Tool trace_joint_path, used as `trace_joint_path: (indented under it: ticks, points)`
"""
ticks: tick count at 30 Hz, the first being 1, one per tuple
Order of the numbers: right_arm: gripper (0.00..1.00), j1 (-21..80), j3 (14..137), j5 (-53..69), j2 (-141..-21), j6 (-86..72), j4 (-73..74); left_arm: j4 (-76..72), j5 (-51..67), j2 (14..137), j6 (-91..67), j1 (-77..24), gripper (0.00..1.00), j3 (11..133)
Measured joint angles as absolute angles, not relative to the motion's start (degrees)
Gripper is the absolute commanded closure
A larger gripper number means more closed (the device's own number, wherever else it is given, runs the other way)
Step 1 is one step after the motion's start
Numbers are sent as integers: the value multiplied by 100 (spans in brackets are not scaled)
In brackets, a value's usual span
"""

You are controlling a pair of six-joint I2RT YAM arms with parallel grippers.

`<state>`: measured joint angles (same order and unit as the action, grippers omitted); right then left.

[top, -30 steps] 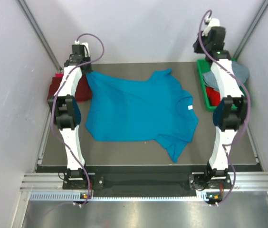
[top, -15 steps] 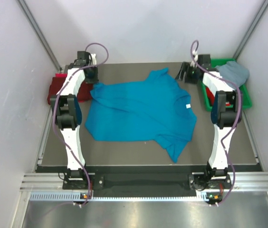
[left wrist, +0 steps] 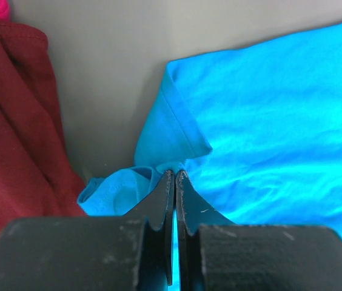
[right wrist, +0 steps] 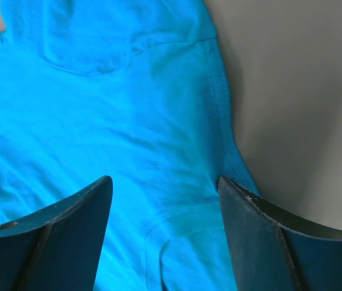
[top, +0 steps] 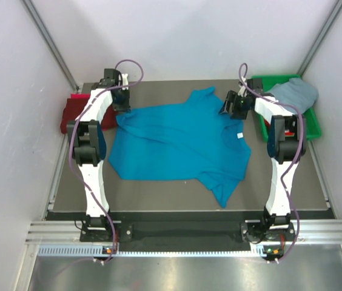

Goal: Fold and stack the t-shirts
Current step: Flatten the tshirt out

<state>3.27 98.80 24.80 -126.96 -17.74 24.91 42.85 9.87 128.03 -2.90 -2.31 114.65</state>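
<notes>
A grey worktop [top: 159,194] between pale walls carries the turquoise t-shirt [top: 180,139], which lies spread out in the middle with its collar toward the right. The left claw [left wrist: 174,174] is at the far left corner of this shirt, its fingers pressed together on a bunched piece of the blue cloth. The right claw [right wrist: 165,188] is over the shirt's far right part, near a sleeve seam, with its fingers wide apart and holding nothing. A maroon t-shirt [top: 73,112] lies near the turquoise one, on its left. On its right stands a green bin [top: 309,124], with a grey-blue t-shirt [top: 292,92] on top.
</notes>
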Motion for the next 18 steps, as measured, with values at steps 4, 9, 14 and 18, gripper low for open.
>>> trace_joint_path:
  ticks: [4, 9, 14, 18]
  points:
    - [29, 401, 9721, 2410, -12696, -1813, 2436, 4340, 989, 12803, -290, -250, 100, 11465]
    - [28, 401, 9179, 2364, -12427, -1868, 2097, 4421, 1100, 12768, -320, -270, 100, 11452]
    - [28, 362, 8232, 2265, -11789, -1938, 1990, 4497, 1243, 12481, -410, -279, 100, 11389]
    - [28, 320, 7349, 2193, -11100, -1975, 2204, 4515, 1328, 12130, -462, -279, 100, 11389]
